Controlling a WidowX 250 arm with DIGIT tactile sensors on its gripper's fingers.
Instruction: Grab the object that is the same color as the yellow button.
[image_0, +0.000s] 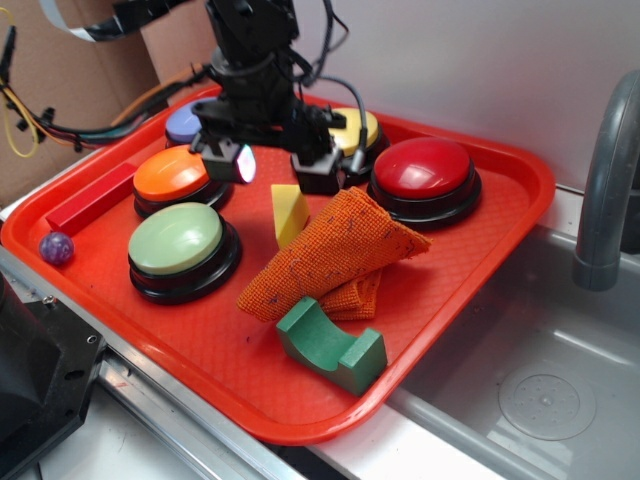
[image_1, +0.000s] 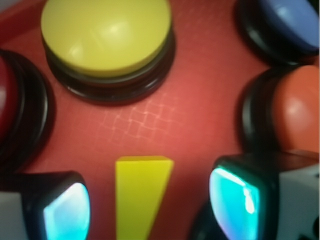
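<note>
The yellow wedge block (image_0: 289, 213) stands on the red tray (image_0: 480, 240) between the light-green button and the orange cloth. In the wrist view the wedge (image_1: 141, 195) lies between the two fingers, with a gap on each side. My gripper (image_0: 275, 168) is open, hovering just above and behind the wedge; in the wrist view the gripper (image_1: 150, 205) shows glowing pads (image_1: 67, 212) on both sides. The yellow button (image_0: 352, 132) sits at the tray's back, partly hidden by the gripper, and it shows clearly in the wrist view (image_1: 107, 37).
Around the wedge stand the orange button (image_0: 172, 174), light-green button (image_0: 177, 240), red button (image_0: 423, 170) and blue button (image_0: 187, 122). An orange folded cloth (image_0: 335, 255), green arch block (image_0: 330, 345), red bar (image_0: 90, 197) and purple ball (image_0: 56, 247) lie on the tray. A sink (image_0: 540, 400) is at right.
</note>
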